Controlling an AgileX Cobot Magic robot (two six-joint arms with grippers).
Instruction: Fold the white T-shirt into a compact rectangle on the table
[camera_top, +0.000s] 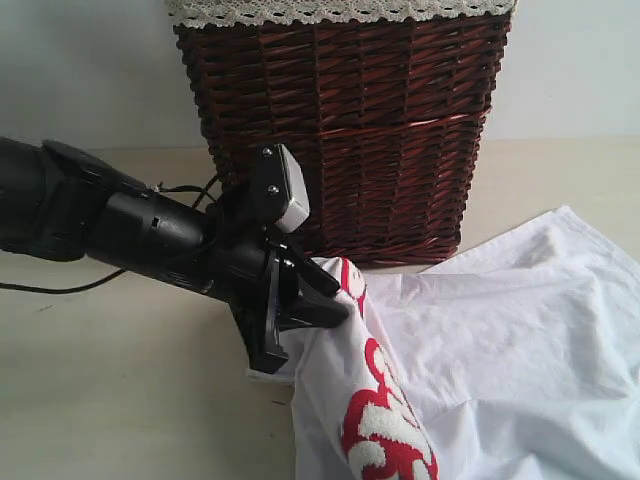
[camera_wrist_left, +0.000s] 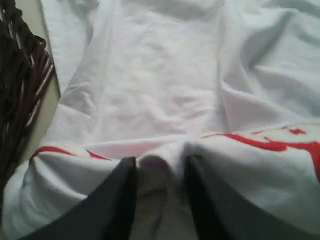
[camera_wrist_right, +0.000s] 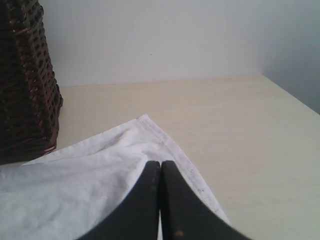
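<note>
The white T-shirt (camera_top: 500, 330) lies crumpled on the table (camera_top: 110, 400) at the right front, with red-outlined lettering (camera_top: 375, 420) on a raised fold. My left gripper (camera_top: 338, 292) reaches in from the left at that fold's top. In the left wrist view its fingers (camera_wrist_left: 120, 195) stand apart, and a hump of the T-shirt (camera_wrist_left: 160, 75) sits loosely in the gap, so the left gripper (camera_wrist_left: 160, 162) is open. My right gripper (camera_wrist_right: 160, 163) is shut, fingertips pressed together with nothing visible between them, well above the table. It is out of the exterior view.
A dark wicker basket (camera_top: 350, 120) with white lace trim stands at the back, just behind the left gripper and the shirt. The basket (camera_wrist_right: 25, 75) also shows in the right wrist view, with bare table (camera_wrist_right: 240, 125) and the pale wall beyond. A black cable (camera_top: 60, 290) trails at the left.
</note>
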